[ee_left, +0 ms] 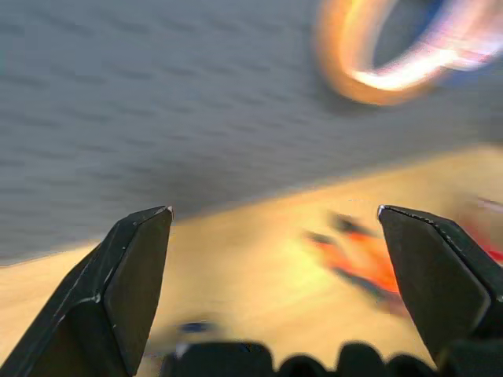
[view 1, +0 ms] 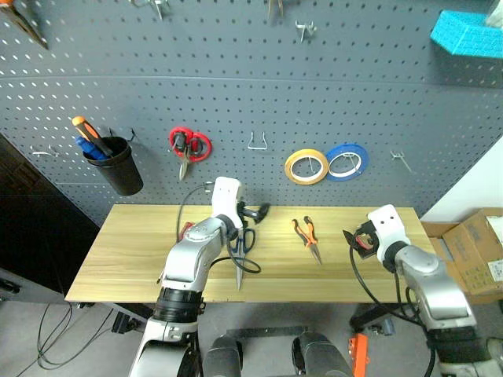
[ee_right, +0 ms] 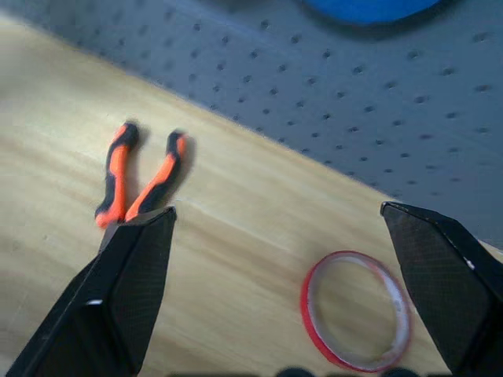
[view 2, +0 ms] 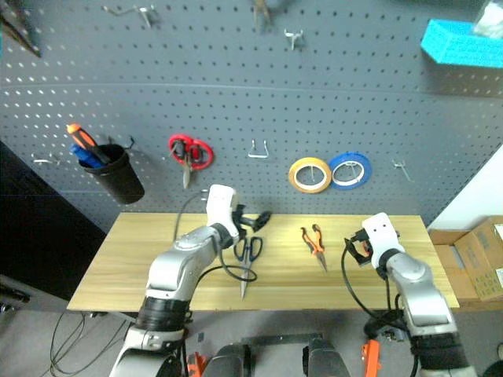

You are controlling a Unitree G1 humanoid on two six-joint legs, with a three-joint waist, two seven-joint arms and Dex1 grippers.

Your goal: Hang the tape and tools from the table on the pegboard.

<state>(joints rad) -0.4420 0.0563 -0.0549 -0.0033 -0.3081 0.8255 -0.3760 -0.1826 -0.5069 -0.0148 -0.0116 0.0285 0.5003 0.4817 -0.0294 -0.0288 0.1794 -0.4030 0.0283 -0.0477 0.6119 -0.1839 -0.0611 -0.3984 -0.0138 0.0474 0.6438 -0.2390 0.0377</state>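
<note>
Both claws stand spread wide and hold nothing. The left gripper (ee_left: 275,228) hangs above the middle of the table (view 1: 126,259), its two black fingers (ee_left: 126,290) far apart with only air between them; past them lie the blurred orange pliers and the edge of the pegboard (view 1: 236,86). From the head views this gripper (view 1: 253,212) sits well above the handles of the dark-handled scissors (view 1: 242,255), which lie flat on the wood with the blades pointing toward the near edge; it does not touch them.

The right gripper (ee_right: 279,216) is equally wide, its fingers (ee_right: 130,290) clear of everything. Between and beyond them the red tape roll (ee_right: 357,322) lies flat on the table, and the orange-and-black needle-nose pliers (ee_right: 137,181) lie further off, handles toward the board. In the head views the pliers (view 1: 308,237) rest between the two arms, well apart from the scissors. Something small and red (view 1: 185,230) peeks out by the left forearm; what it is I cannot tell.

On the pegboard hang red-handled scissors (view 1: 187,148), a yellow tape roll (view 1: 306,166) and a blue tape roll (view 1: 347,161) side by side, and a black cup (view 1: 118,166) holding an orange-handled screwdriver (view 1: 88,133).
</note>
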